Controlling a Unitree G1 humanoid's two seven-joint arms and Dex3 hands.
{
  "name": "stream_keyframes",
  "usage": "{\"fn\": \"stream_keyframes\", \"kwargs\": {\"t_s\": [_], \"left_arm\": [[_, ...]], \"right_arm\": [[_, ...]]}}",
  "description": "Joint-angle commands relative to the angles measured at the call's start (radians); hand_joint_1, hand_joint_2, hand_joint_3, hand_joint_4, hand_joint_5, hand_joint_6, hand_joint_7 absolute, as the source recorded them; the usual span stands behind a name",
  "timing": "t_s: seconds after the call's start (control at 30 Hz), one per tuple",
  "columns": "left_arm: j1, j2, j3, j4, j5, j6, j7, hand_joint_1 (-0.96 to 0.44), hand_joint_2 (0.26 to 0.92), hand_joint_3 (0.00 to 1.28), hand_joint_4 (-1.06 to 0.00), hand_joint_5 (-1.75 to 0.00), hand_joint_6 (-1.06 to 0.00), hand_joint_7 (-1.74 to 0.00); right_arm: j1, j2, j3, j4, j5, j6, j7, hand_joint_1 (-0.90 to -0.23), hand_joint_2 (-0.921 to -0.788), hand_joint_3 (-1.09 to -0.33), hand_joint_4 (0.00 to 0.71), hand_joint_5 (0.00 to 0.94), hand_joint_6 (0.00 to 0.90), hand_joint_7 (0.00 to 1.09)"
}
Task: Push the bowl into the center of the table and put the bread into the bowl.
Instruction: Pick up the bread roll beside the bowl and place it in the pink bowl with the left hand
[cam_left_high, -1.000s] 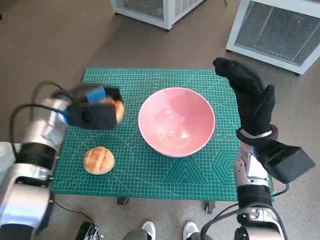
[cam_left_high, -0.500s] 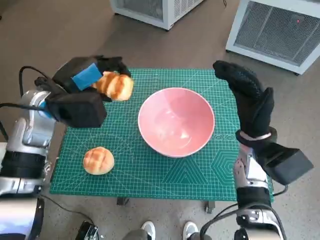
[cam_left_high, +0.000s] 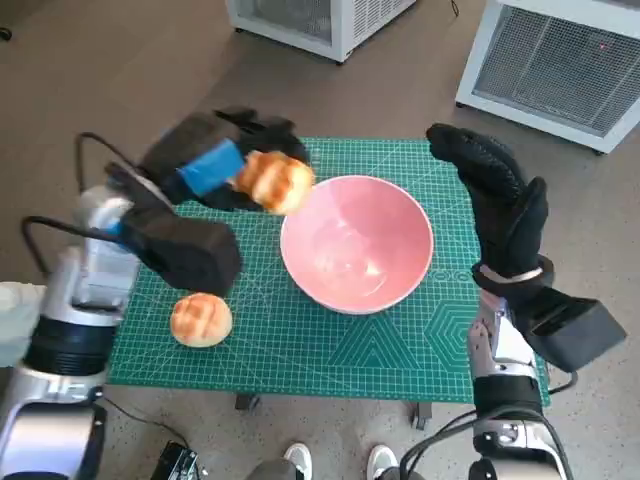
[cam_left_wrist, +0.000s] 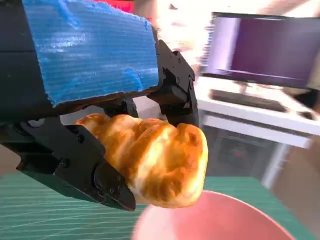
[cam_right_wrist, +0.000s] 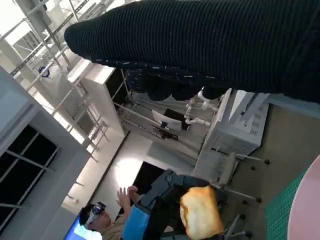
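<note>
Left hand (cam_left_high: 215, 165) is lifted off the table and grips a golden bread roll (cam_left_high: 276, 181). In the left wrist view the left hand's black fingers (cam_left_wrist: 75, 165) wrap the roll (cam_left_wrist: 155, 162) from below and behind, with the blue-taped back on top; roughly half the roll sticks out past the fingers. Grip looks firm, no visible gap between fingers and crust.

Head view puts the held roll just at the left rim of the pink bowl (cam_left_high: 357, 243), overlapping the rim edge, not over the bowl's middle. Left wrist view agrees: the bowl's pink rim (cam_left_wrist: 215, 220) sits right under the roll. Height above the rim can't be judged.

The bowl sits on the green cutting mat (cam_left_high: 300, 340), roughly at the mat's center, nothing inside it. A second round bread roll (cam_left_high: 201, 319) lies on the mat near its front left part, well apart from the bowl and untouched.

Right hand (cam_left_high: 500, 205) in the black glove stands upright high above the table, to the right of the bowl, fingers extended and close together, holding nothing. It isn't in contact with the bowl.

Right wrist view shows the glove across the top, the left hand with the roll (cam_right_wrist: 201, 212) in the distance, and a person (cam_right_wrist: 107, 220) behind it.
</note>
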Motion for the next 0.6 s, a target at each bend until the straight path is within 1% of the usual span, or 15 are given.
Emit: {"fn": "stream_keyframes", "kwargs": {"t_s": [0.03, 0.17, 0.3, 0.4, 0.6], "left_arm": [[-0.058, -0.045, -0.047, 0.046, 0.035, -0.024, 0.001, 0.00, 0.920, 0.03, -0.77, -1.06, -0.64, -1.18], [-0.088, -0.080, -0.073, 0.103, 0.045, -0.050, 0.000, 0.00, 0.920, 0.03, -0.77, -1.07, -0.64, -1.17], [-0.121, -0.122, -0.101, 0.176, 0.048, -0.067, -0.002, 0.00, 0.919, 0.03, -0.76, -1.13, -0.64, -1.11], [-0.145, -0.153, -0.121, 0.246, 0.059, -0.088, 0.015, 0.00, 0.920, 0.04, -0.75, -1.15, -0.63, -1.10], [-0.176, -0.205, -0.150, 0.388, 0.078, -0.144, 0.056, 0.00, 0.920, 0.05, -0.74, -1.14, -0.61, -1.16]], "right_arm": [[0.026, -0.001, -0.005, 0.004, -0.007, 0.002, -0.010, -0.754, -0.921, -0.734, 0.251, 0.001, 0.124, 0.51], [0.031, -0.004, -0.006, -0.003, -0.007, 0.003, -0.013, -0.754, -0.921, -0.734, 0.252, 0.002, 0.124, 0.51], [0.036, -0.007, -0.009, -0.005, -0.006, 0.003, -0.016, -0.754, -0.921, -0.734, 0.255, 0.003, 0.124, 0.51], [0.041, -0.008, -0.010, -0.007, -0.010, -0.001, -0.021, -0.755, -0.921, -0.734, 0.256, 0.003, 0.126, 0.51], [0.050, -0.012, -0.012, -0.008, -0.013, -0.006, -0.029, -0.762, -0.921, -0.736, 0.257, 0.003, 0.131, 0.51]]}}
